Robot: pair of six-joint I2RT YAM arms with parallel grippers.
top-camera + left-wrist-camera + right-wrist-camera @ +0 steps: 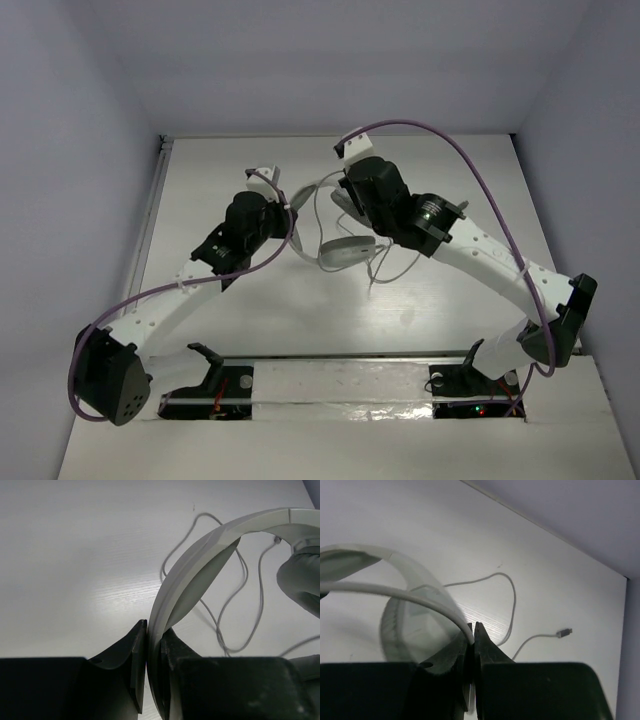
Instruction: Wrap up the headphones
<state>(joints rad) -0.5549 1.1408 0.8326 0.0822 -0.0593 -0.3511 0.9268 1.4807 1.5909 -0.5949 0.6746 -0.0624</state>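
Headphones are held at mid bench, between both arms: headband clamped in left jaws, cord pinched tight in right jaws. Risk: thin cord could be slipped from the pinch, or snagged on headband, if pulled taut.

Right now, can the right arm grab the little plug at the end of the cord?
Probably not yet: the right gripper is shut on the cord, so it must let go first. The plug lies bare on the table, nothing covering it.

White arms, apparently black grippers
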